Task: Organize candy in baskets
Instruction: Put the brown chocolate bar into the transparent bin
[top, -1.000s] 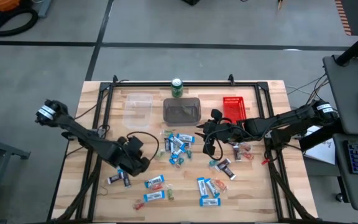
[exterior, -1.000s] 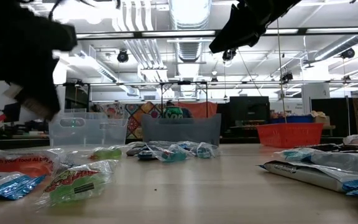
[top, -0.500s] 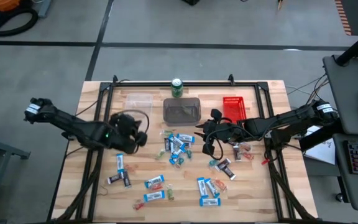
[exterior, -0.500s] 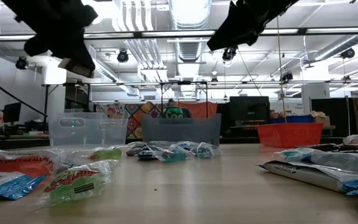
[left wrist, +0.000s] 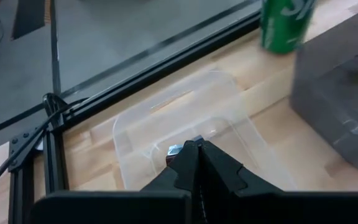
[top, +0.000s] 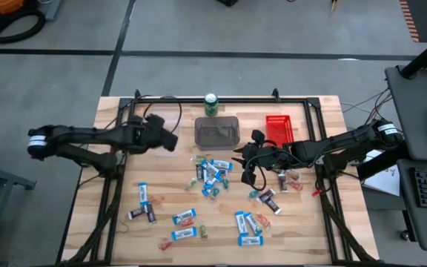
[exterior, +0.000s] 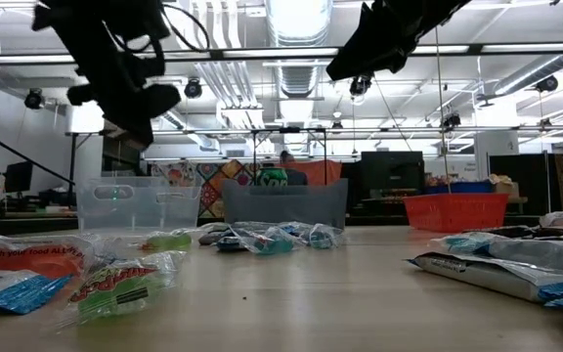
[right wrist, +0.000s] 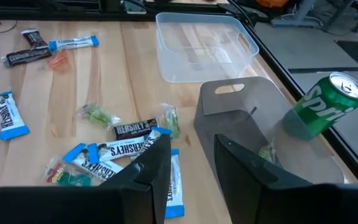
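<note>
Wrapped candy [top: 212, 174] lies scattered over the middle and near part of the table: blue-and-white bars, dark bars and small red and green pieces. Three baskets stand in a row at the far side: clear [top: 161, 120], grey [top: 216, 131] and red [top: 279, 127]. My left gripper [top: 170, 141] hangs over the clear basket [left wrist: 160, 124], shut, with a dark-wrapped bar at its tips. My right gripper [top: 247, 174] hovers open above the candy pile [right wrist: 129, 130], with nothing between its fingers. My left gripper pinches a dark-wrapped bar [left wrist: 171, 152] at the free ends of its two shut fingers. The fingers slant down toward the table's far side. The candy is lifted clear, above the inside of the clear basket.
A green drink can [top: 211, 104] stands behind the grey basket at the far edge. A black metal frame [top: 124, 119] runs around the table top. Loose bars [top: 143, 213] lie near the left front, and more candy [top: 249, 226] lies toward the near edge.
My left gripper, staying shut, has risen from the candy at the near left and swung toward the table's far edge. It has turned on the way and now hangs over the clear basket.
</note>
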Available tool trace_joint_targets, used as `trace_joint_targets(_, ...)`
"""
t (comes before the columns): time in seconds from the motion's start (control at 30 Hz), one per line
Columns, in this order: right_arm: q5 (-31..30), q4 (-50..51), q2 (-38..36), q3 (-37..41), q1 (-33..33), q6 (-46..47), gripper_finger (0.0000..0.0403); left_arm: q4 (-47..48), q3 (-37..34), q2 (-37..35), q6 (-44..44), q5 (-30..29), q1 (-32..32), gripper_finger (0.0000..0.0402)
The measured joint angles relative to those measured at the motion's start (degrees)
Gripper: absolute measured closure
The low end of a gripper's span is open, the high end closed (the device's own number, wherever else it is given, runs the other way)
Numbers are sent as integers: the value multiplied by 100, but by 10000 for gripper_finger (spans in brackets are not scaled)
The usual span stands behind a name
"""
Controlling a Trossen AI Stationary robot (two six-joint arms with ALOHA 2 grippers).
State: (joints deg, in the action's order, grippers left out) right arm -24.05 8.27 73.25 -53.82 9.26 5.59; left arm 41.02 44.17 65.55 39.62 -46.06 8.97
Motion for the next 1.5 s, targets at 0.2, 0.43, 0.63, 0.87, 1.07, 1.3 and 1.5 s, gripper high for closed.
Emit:
trace_joint_targets(0.2, 0, 4, 0, 0, 0, 82, 289, -272, -1, 366, -273, 11, 469, 397)
trace_joint_targets(0.43, 0, 11, 2, 0, 0, 104, 289, -534, -1, 731, -465, 15, 513, 351)
trace_joint_targets(0.63, 0, 35, 1, 0, 0, 365, 289, -545, -1, 831, -471, 15, 508, 292)
trace_joint_targets(0.87, 110, 638, 2, 0, 0, 1482, 289, -543, 1, 640, -641, 300, 180, 268)
trace_joint_targets(1.07, 999, 1591, 1, 0, 0, 2915, 289, -692, 53, 292, -1123, 753, -454, 280)
trace_joint_targets(1.3, 1533, 2724, 2, -1, 63, 4124, 289, -1877, 53, -25, -2322, 1988, -1420, 299)
trace_joint_targets(1.5, 1835, 3703, 3, -2, 231, 5040, 289, -2866, 43, -16, -3307, 2764, -2188, 308)
